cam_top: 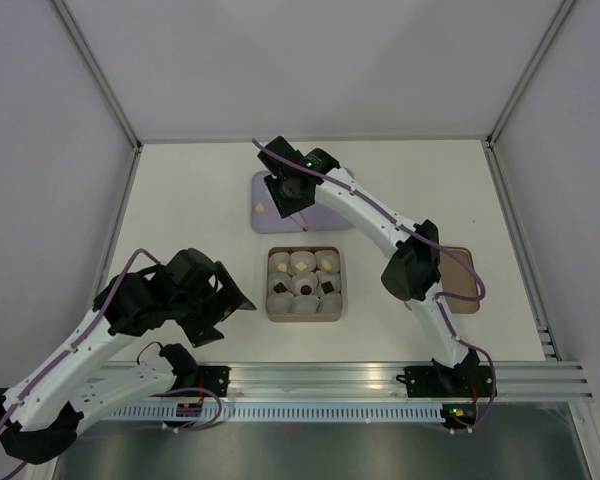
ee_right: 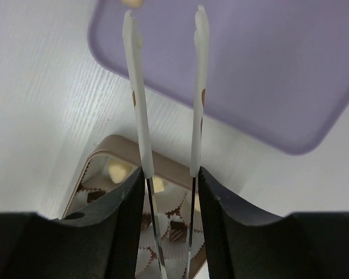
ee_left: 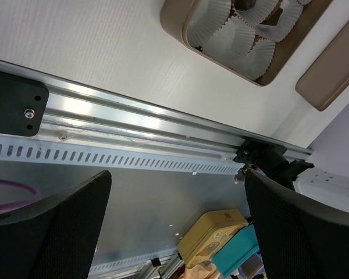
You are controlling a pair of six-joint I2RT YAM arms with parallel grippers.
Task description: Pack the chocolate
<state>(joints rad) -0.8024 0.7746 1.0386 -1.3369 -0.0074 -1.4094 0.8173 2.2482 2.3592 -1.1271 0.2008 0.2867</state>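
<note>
A brown box (cam_top: pixel 305 318) at the table's middle holds white paper cups. Its back row has cream chocolates (cam_top: pixel 302 262) and its middle row has dark ones (cam_top: pixel 328 287). One cream chocolate (cam_top: pixel 263 209) lies on the purple tray (cam_top: pixel 325 215) behind the box. My right gripper (cam_top: pixel 286 196) hangs over that tray, shut on silver tongs (ee_right: pixel 138 116) with white tips. The tongs are open and empty. The cream chocolate (ee_right: pixel 132 2) lies just past their left tip. My left gripper (cam_top: pixel 223 300) is open and empty, left of the box.
The box's brown lid (cam_top: pixel 467 280) lies to the right of the box, beside my right arm. An aluminium rail (cam_top: pixel 380 378) runs along the table's near edge. In the left wrist view the box (ee_left: pixel 180 26) and the lid (ee_left: pixel 331 70) lie beyond the rail.
</note>
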